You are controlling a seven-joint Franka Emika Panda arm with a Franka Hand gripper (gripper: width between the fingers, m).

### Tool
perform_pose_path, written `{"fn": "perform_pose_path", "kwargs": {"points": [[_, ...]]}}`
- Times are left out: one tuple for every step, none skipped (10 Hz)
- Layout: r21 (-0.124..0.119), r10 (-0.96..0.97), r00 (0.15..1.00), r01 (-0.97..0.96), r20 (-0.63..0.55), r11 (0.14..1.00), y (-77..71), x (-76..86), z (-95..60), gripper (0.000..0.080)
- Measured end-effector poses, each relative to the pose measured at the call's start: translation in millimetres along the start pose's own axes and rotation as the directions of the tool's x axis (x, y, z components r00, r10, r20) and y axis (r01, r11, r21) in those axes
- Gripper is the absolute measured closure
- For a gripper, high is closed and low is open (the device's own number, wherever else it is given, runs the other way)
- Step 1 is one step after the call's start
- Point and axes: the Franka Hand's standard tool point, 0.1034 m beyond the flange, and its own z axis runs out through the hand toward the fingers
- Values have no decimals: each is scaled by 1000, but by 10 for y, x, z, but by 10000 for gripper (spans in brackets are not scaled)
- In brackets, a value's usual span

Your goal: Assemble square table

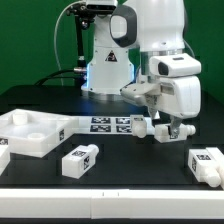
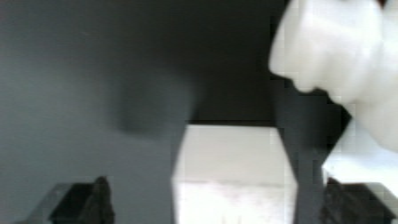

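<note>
The square tabletop (image 1: 28, 132), a white tray with a raised rim, lies at the exterior view's left. One white leg (image 1: 81, 159) lies in front of it and another leg (image 1: 207, 163) lies at the right front. My gripper (image 1: 170, 130) hangs low over the table at the right end of the marker board (image 1: 98, 124). In the wrist view a white leg (image 2: 237, 170) lies between my dark fingertips (image 2: 75, 203), with a gap on each side. The gripper (image 2: 217, 205) is open around it and does not touch it.
A blurred white shape (image 2: 338, 55) fills one corner of the wrist view, close beside the leg. The robot base (image 1: 105, 65) and cables stand at the back. The table surface is black.
</note>
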Motion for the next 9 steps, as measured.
{"fn": "perform_pose_path", "kwargs": {"points": [[11,-3,999,2,37,1000,133,-128,-164,166],[27,-14,998,12,67,1000,243,-253,-290,154],[37,-10,996,7,86,999,337,-338,-367,154],[35,-9,997,6,81,999,320,-316,-340,151],[38,-9,997,6,80,999,309,-316,-332,151],[38,-8,997,5,80,999,311,-319,-332,151],[39,-9,997,6,81,999,302,-346,-329,151],[70,-93,992,88,83,994,255,-542,-315,151],[95,-124,988,115,94,989,282,-803,-345,151]]}}
